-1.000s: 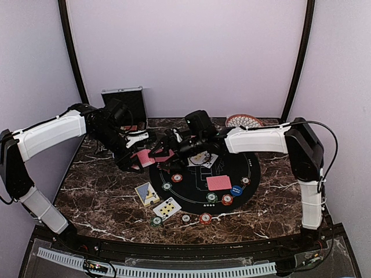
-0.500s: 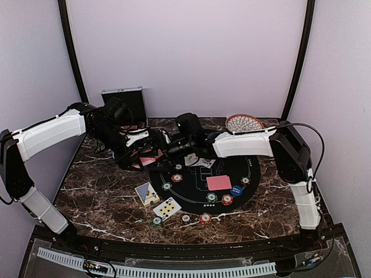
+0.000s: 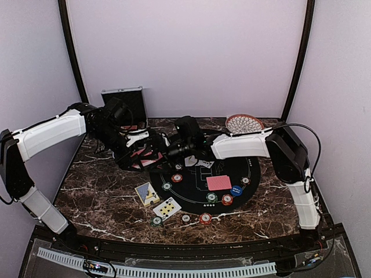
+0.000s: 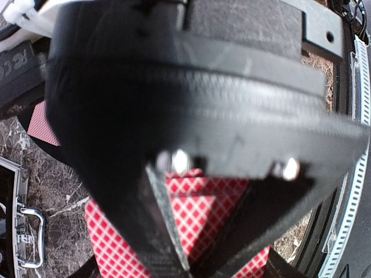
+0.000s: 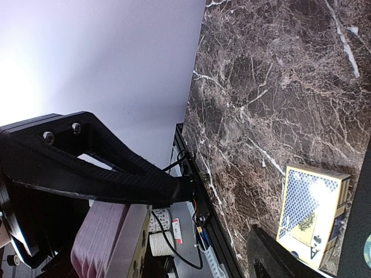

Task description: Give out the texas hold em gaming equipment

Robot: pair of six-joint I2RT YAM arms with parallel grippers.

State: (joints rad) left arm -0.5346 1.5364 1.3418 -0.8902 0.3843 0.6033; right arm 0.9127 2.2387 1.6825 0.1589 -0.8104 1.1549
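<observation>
Change: right fingers (image 5: 93,165) have swung left past far-left edge of round black felt mat (image 3: 200,180), meeting left fingers (image 4: 167,234). Left fingers clench red-backed card deck (image 4: 200,200) above counter (image 3: 104,185) there. Right fingers' state: cannot tell. Likely drawing next card to deal.

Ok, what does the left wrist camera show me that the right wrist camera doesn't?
Left wrist only: the diamond-patterned backs of the red-backed cards, and the handle of the silver case. Right wrist only: a blue card box and the lilac wall. Both: the marble table, and likely the same card stack, edge-on from the right wrist.
</observation>
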